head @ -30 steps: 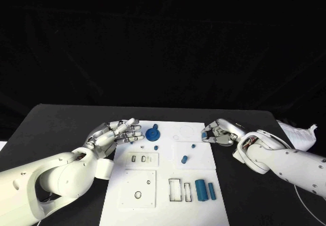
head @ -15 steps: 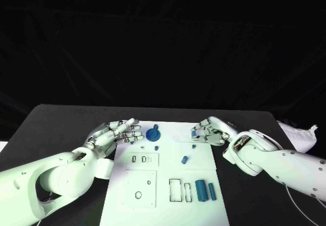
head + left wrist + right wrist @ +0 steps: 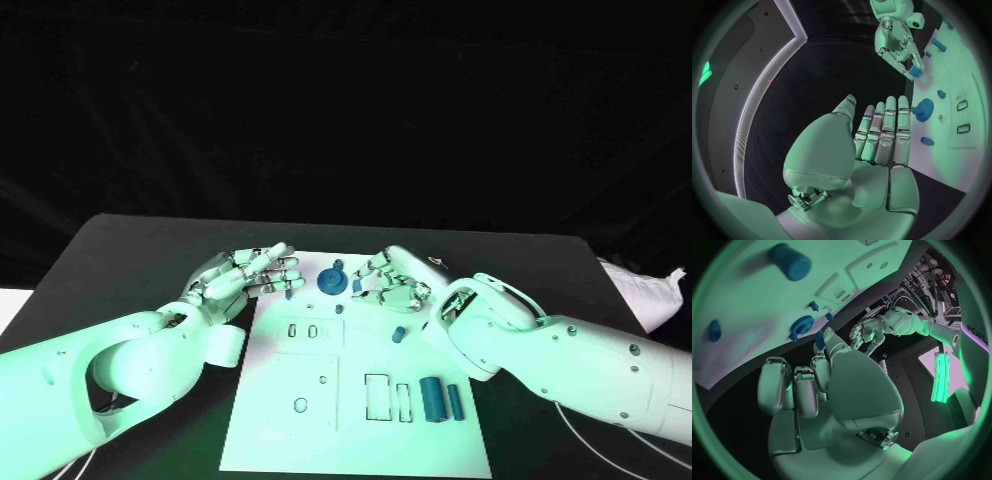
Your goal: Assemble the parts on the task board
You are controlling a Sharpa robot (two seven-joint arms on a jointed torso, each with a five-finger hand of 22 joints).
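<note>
Right hand (image 3: 389, 280) hovers over white task board (image 3: 346, 420) on black desk (image 3: 130, 250), pinching small blue part (image 3: 358, 285) beside round blue knob (image 3: 333, 280); left hand (image 3: 242, 278) spread, fingers straight, nothing held.

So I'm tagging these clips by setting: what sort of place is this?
Most likely a robotics lab or test bench. A white task board with cut-out slots and small blue parts lies on a black table against a dark backdrop, and two white robot arms reach over it.

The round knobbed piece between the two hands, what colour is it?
Blue; the round knobbed piece shows best in the head view, standing on the white task board.
</note>
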